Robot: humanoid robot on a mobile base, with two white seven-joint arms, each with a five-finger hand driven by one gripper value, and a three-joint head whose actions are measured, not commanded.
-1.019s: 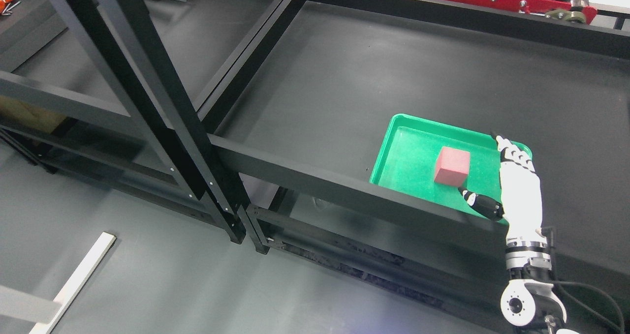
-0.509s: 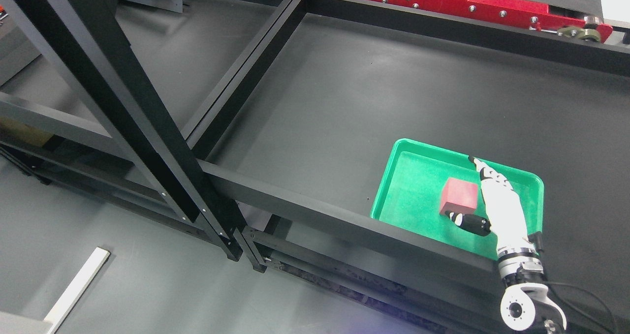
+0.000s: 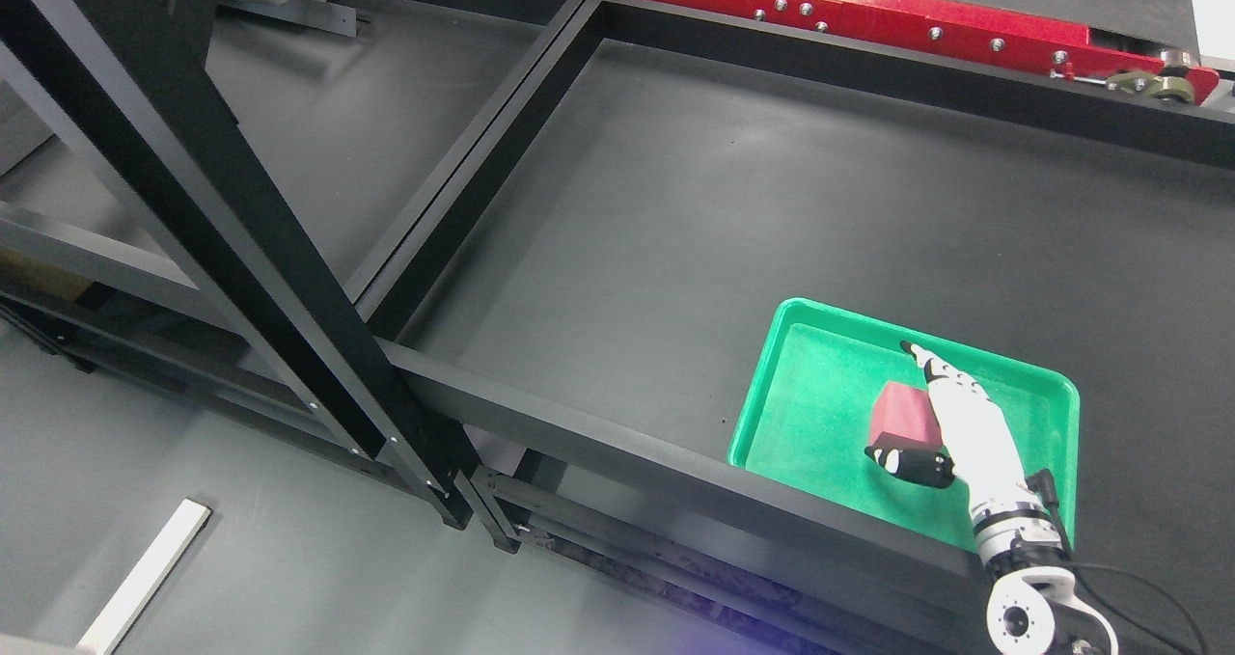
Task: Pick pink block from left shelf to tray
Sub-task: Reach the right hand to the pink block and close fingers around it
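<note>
Block position: the pink block sits inside the green tray, about at the tray's middle, its base seemingly flat on the tray floor.
Tray position: the tray rests on the dark counter, close behind the black front rail of the frame.
Right hand: the right hand reaches in from the lower right, lying over the block's right side.
Fingers: the fingers are stretched out and held together, pointing toward the tray's far rim; the dark thumb is set apart from them, at the block's near lower corner. Nothing is pinched. Whether thumb or palm touches the block cannot be told.
Left hand: not seen.
Task standing: judged not yet complete; the open hand is still coming down to grasp the block.
Risk one: a sideways move could drag or tip the block, since the hand lies against or just beside it.
Risk two: a low approach could catch the tray's near rim or the front rail and shift the tray.
Risk three: a thumb hooked at the corner could tip the block.
</note>
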